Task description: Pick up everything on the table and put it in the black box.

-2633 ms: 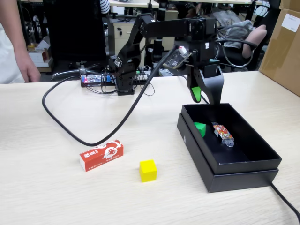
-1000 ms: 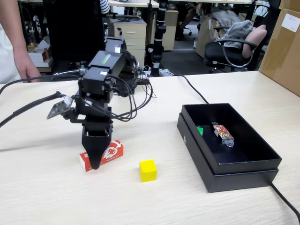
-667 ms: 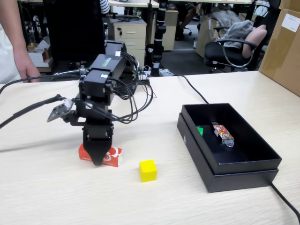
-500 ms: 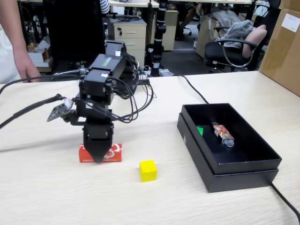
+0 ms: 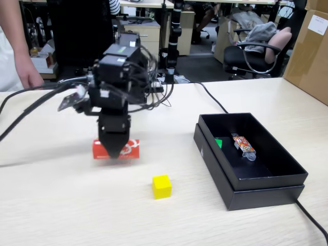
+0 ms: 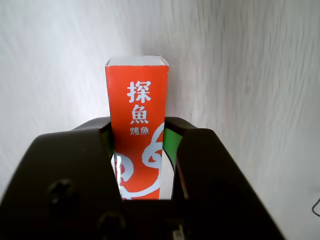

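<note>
The red carton (image 5: pixel 131 149) with white markings lies on the wood-grain table (image 5: pixel 77 205), left of centre. My gripper (image 5: pixel 116 151) points straight down on it. In the wrist view the carton (image 6: pixel 137 90) runs between the two jaws of my gripper (image 6: pixel 140 129). The left jaw is against it and the right jaw is too, so the jaws are closed on it. The yellow cube (image 5: pixel 162 186) sits on the table in front, apart from the gripper. The green cube (image 5: pixel 219 142) lies inside the black box (image 5: pixel 266 180) at the right.
An orange snack packet (image 5: pixel 243 145) lies in the box too. A brown cardboard carton (image 5: pixel 310 51) stands at the far right. Cables (image 5: pixel 31 105) trail across the table's left and back. A person's hand (image 5: pixel 28 72) is at the far left edge.
</note>
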Controlling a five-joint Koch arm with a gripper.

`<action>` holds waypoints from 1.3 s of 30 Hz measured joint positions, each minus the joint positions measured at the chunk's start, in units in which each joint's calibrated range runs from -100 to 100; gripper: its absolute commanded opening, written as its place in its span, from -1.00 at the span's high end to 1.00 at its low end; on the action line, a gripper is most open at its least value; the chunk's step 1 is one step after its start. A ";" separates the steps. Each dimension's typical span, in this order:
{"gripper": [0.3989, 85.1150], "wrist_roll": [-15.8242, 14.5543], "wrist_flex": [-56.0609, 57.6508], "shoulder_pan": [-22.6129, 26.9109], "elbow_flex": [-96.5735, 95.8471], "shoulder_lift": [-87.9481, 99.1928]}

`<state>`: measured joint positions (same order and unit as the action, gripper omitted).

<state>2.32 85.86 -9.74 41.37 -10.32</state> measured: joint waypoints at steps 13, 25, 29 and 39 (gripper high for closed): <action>0.99 -9.62 0.82 22.03 -11.14 32.81; 0.99 -12.21 1.32 24.32 18.72 -5.83; 0.97 -12.99 1.32 25.64 18.81 -11.15; 0.05 -12.75 1.32 25.45 11.96 -10.77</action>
<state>-10.43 87.17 15.70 53.33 -21.09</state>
